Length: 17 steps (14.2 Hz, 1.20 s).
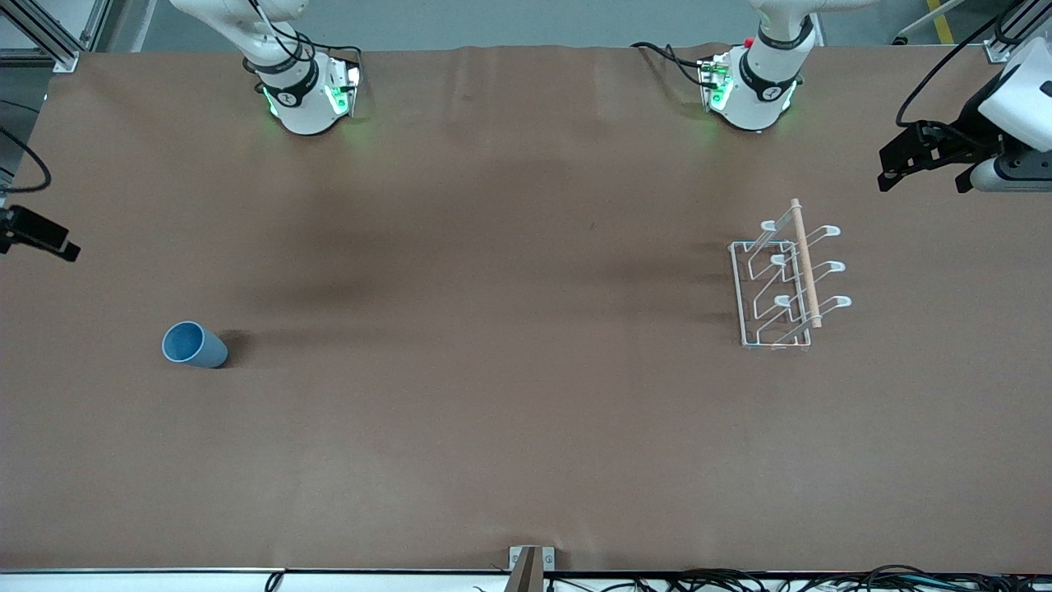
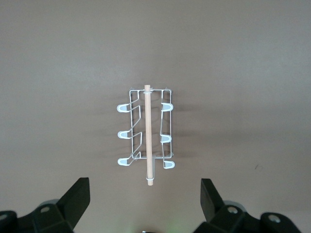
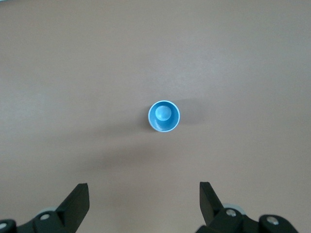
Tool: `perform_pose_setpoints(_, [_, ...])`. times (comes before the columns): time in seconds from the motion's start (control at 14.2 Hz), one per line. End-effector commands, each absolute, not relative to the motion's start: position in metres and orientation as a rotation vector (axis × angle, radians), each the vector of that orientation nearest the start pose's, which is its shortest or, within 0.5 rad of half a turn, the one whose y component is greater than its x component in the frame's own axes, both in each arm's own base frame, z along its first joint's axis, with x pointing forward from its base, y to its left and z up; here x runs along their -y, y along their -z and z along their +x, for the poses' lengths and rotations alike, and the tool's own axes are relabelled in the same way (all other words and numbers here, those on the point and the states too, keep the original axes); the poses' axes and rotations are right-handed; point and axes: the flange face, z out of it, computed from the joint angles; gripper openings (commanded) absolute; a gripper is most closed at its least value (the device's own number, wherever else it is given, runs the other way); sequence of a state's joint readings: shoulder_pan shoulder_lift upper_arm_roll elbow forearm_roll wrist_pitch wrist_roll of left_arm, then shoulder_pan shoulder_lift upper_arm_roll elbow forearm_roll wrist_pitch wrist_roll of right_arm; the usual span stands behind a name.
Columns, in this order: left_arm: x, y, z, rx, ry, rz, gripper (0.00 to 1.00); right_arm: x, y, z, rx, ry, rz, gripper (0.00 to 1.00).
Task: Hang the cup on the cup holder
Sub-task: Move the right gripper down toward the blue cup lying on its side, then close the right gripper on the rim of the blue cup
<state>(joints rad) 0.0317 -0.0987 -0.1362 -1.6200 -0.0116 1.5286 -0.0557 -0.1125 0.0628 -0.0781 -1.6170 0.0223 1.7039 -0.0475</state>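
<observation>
the cup [image 1: 194, 344] stands upright on the tabletop [image 1: 493, 411], well apart from the rack [image 1: 785, 284] toward the right arm's end; both grippers, left [image 2: 143, 206] and right [image 3: 143, 206], hover with fingers spread, so an off-centre pinch could topple it.

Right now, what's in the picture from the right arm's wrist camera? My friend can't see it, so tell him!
A small light blue cup stands upright on the plain brown table, seen straight from above so you look into its round mouth. The right claw hangs high over it, its two black fingers spread wide open and holding nothing.
</observation>
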Motion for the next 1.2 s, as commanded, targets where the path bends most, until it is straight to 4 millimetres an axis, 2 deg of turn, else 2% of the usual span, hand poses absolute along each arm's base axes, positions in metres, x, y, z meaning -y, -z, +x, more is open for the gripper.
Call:
perform_pose_setpoints(0.0, [0.058, -0.654, 0.522, -0.086, 0.014, -3.134, 1.0, 0.142, -0.517, 0.575, -0.21, 0.01, -3.126, 1.0])
perform_pose_setpoints(0.14, [0.06, -0.655, 0.521, -0.106, 0.014, -3.135, 1.0, 0.167, -0.465, 0.58, -0.205, -0.011, -3.128, 1.0])
perform_pose_setpoints(0.28, [0.063, -0.654, 0.52, -0.115, 0.004, -3.134, 1.0, 0.182, -0.422, 0.585, -0.225, -0.001, -3.131, 1.0])
perform_pose_setpoints(0.42, [0.062, -0.654, 0.521, -0.118, 0.006, -3.136, 1.0, 0.185, -0.38, 0.597, -0.213, -0.001, -3.135, 1.0])
perform_pose_setpoints(0.63, [0.062, -0.655, 0.521, -0.118, 0.009, -3.136, 1.0, 0.185, -0.331, 0.611, -0.203, 0.014, -3.14, 0.99])
perform_pose_setpoints(1.13, [0.062, -0.654, 0.52, -0.123, 0.001, -3.137, 1.0, 0.175, -0.259, 0.615, -0.254, -0.072, -3.069, 0.98])
